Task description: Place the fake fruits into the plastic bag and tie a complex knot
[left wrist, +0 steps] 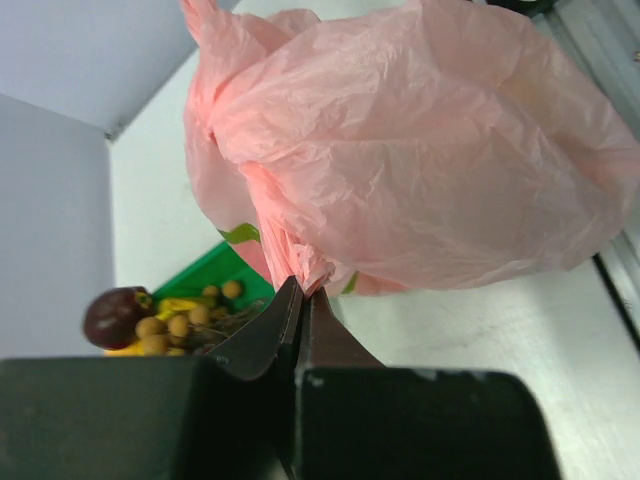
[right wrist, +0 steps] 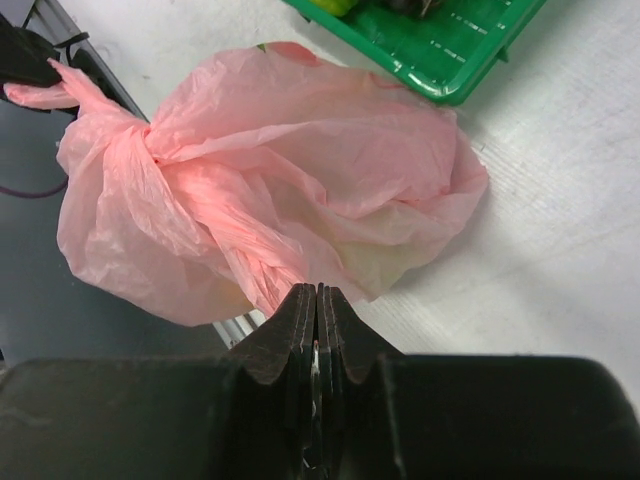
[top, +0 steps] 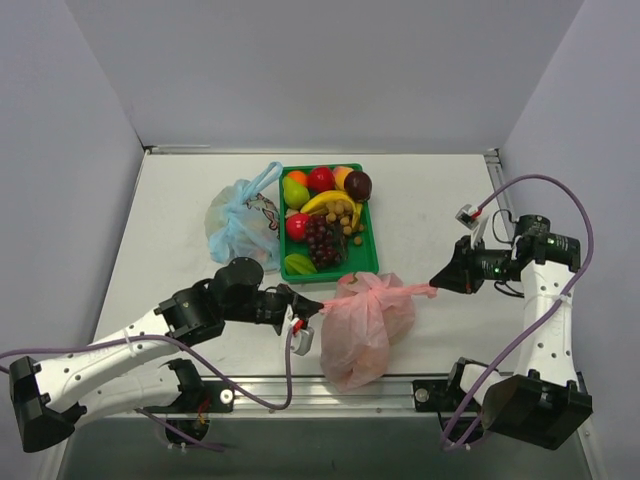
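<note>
The pink plastic bag [top: 362, 330] lies bulging at the table's near edge, just below the green tray [top: 368, 262]. Its handles are drawn out taut to both sides and cross in a knot [right wrist: 150, 140] on top. My left gripper [top: 305, 307] is shut on the left handle [left wrist: 300, 262]. My right gripper [top: 437, 288] is shut on the right handle [right wrist: 265, 275]. Several fake fruits [top: 325, 215] lie in the tray: apples, banana, orange, pear, grapes. Fruit inside the bag shows only as faint shapes.
A tied light-blue plastic bag [top: 243, 218] lies left of the tray. The table's metal front rail [top: 400, 382] runs right under the pink bag. Grey walls close in the left, back and right sides.
</note>
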Controlling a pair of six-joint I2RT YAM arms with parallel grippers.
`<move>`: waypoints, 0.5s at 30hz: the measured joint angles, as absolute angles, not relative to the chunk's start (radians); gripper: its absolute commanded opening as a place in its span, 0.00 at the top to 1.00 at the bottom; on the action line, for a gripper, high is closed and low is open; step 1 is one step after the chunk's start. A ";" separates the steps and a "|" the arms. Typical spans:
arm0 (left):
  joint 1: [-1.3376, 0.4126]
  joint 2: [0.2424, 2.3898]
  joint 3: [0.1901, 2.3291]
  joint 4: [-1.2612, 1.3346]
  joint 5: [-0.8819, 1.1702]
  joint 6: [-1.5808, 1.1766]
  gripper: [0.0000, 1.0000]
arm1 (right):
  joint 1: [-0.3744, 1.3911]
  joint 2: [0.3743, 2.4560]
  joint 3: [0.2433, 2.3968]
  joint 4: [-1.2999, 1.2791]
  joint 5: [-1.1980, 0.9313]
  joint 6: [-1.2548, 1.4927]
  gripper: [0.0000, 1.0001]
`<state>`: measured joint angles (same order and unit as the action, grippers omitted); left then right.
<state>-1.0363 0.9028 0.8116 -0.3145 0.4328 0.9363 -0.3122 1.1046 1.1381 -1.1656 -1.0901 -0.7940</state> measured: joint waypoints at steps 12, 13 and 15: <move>-0.932 0.971 0.822 -0.432 0.584 0.643 0.89 | -0.237 1.009 0.955 -1.167 -0.997 -0.938 1.00; -0.928 0.975 0.832 -0.437 0.590 0.622 0.81 | -0.225 1.003 0.956 -1.166 -0.987 -0.944 1.00; -0.925 0.982 0.859 -0.456 0.603 0.580 0.58 | -0.189 1.000 0.970 -1.168 -0.953 -0.950 0.72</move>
<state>-0.9245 0.9825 0.8585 -0.4564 0.6029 0.5800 -0.1886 1.0000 0.9695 -1.1683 -0.9535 -0.9501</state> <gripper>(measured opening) 0.229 0.075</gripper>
